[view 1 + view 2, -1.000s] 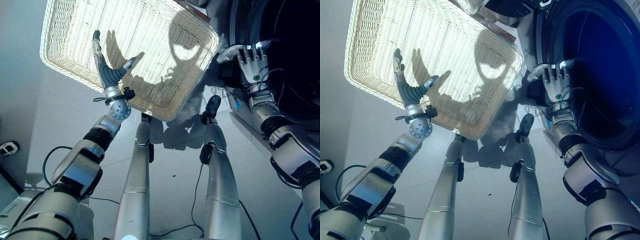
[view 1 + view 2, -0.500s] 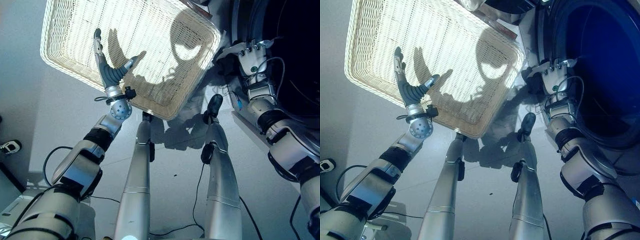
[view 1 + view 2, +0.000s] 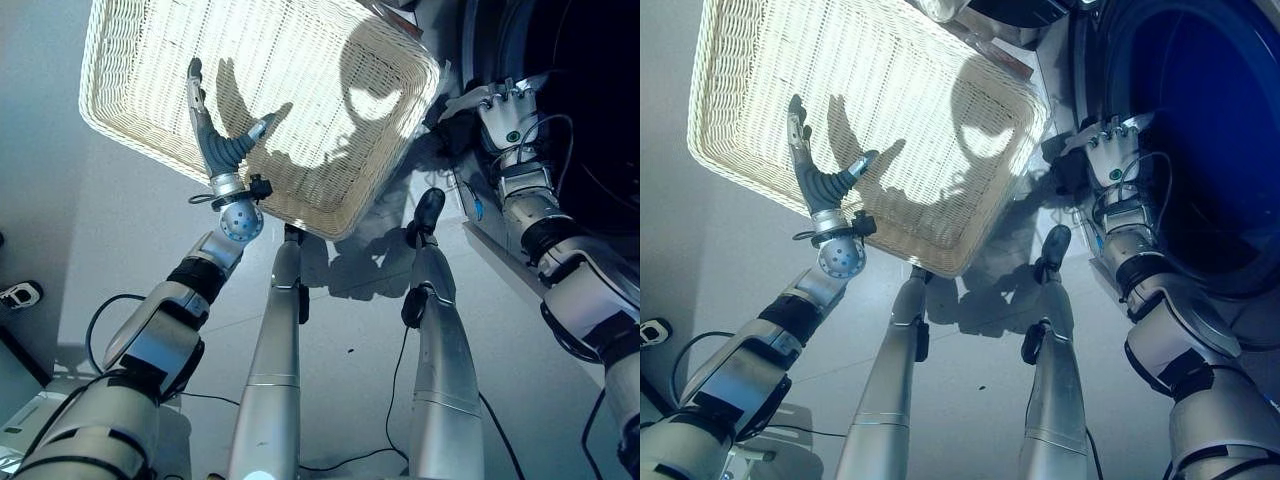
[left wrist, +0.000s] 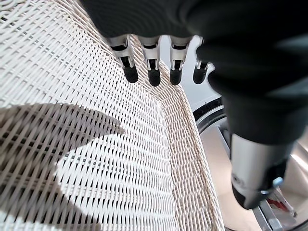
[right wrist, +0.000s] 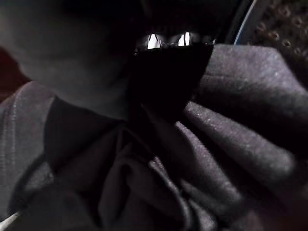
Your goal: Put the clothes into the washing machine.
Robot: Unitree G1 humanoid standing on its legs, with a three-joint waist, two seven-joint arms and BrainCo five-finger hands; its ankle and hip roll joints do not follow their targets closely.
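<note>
Lifting toward the washing machine point(image 3: 1200, 130) opening, right hand point(image 3: 1110, 150) has risen a little over the last second and carries a dark garment point(image 5: 202, 159) bunched under it at the door rim, near the basket's washer-side corner. Right wrist view has dark folded cloth close against the hand; fingers seem curled on it, grasp looks firm. Left hand point(image 3: 215, 135) unchanged, fingers spread and straight, hovering over the wicker basket point(image 3: 130, 60) near its near edge, holding nothing. Basket looks emptied. Judgement: last garment is at the drum mouth, not yet released inside; push-in and release remain.
</note>
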